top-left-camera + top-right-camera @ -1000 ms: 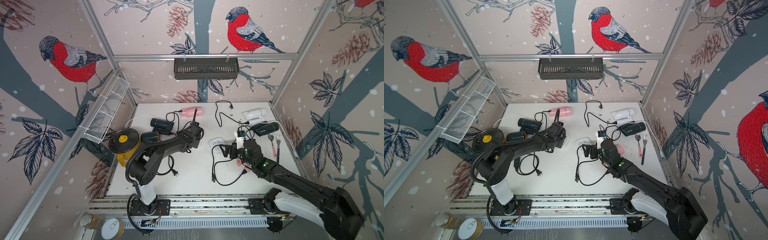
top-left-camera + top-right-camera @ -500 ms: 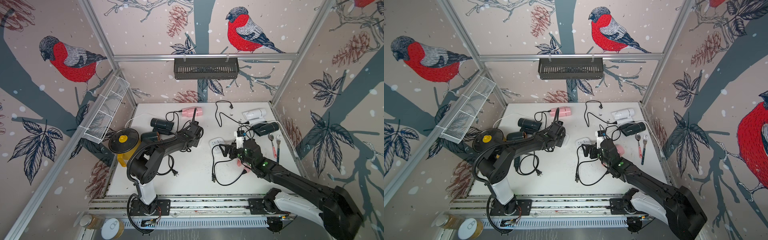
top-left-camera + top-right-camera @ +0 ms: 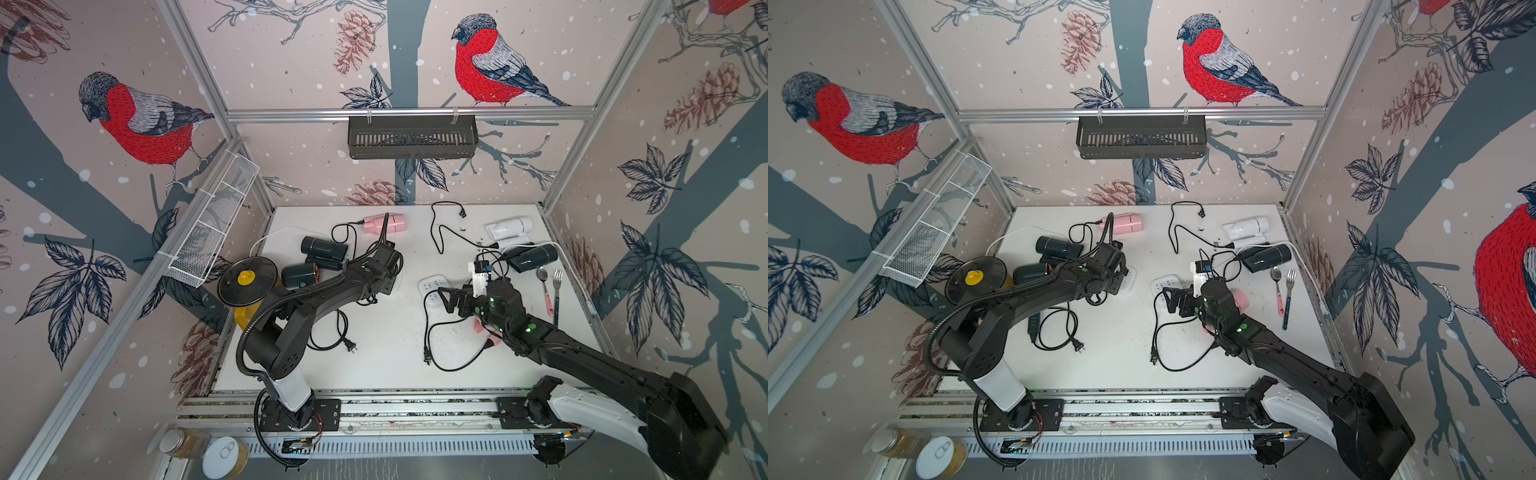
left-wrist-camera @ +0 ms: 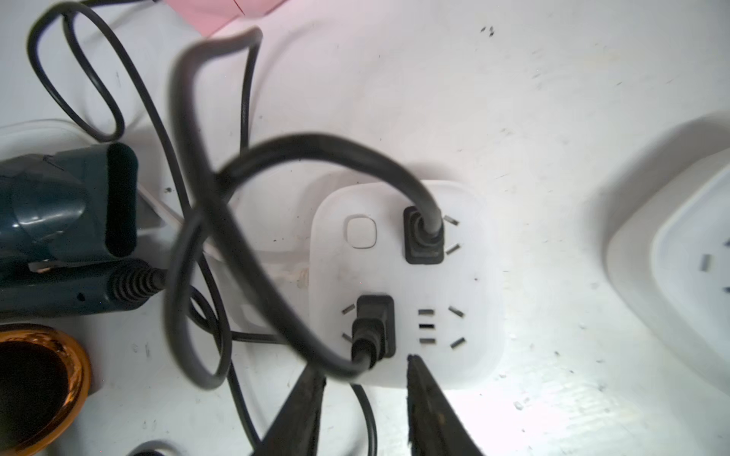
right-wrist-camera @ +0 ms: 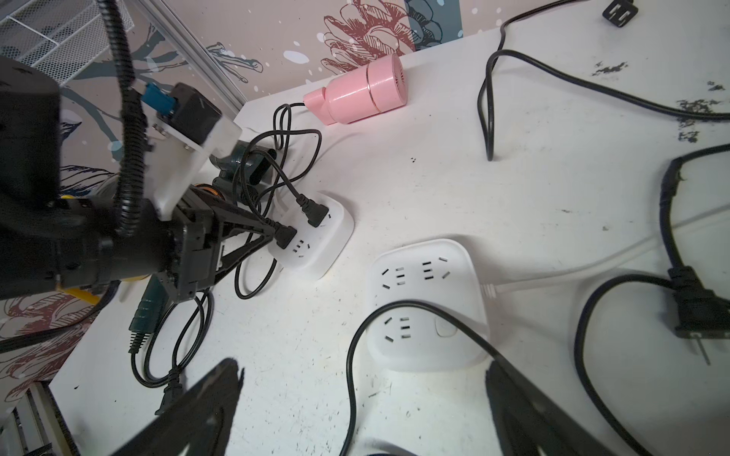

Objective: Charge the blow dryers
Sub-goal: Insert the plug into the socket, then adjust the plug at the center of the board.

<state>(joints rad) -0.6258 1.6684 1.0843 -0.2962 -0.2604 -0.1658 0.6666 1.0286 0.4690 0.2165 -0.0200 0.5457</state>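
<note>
Left wrist: parted, empty left gripper [image 4: 365,367] beside plug [image 4: 375,327] seated in strip [image 4: 466,276]. Wide-apart, empty right gripper [image 5: 363,365] over second strip [image 5: 414,294]. In a top view, on table [image 3: 386,340]: pink dryer [image 3: 384,223] at 12 o'clock, white dryer [image 3: 509,228] at 1, black dryer [image 3: 534,255] at 2, green dryer [image 3: 297,275] at 9.

We read this as a robotics lab test cell. An aluminium-profile frame [image 3: 291,113] boxes in a white tabletop [image 3: 386,324], and its walls are panels papered with a bullfinch-and-pinecone print [image 3: 486,66]. The left arm [image 3: 316,303] and right arm [image 3: 582,357], both black, are bolted on plates to a slotted rail [image 3: 415,405] along the front edge. A camera module [image 5: 189,114] rides on the left arm's wrist. The household props look staged: pink blow dryer [image 3: 384,223], white power strip [image 3: 432,286], fork [image 3: 557,299]. A black slotted basket [image 3: 411,137] is hooked on the back bar and a white wire basket [image 3: 208,232] on the side bar.
</note>
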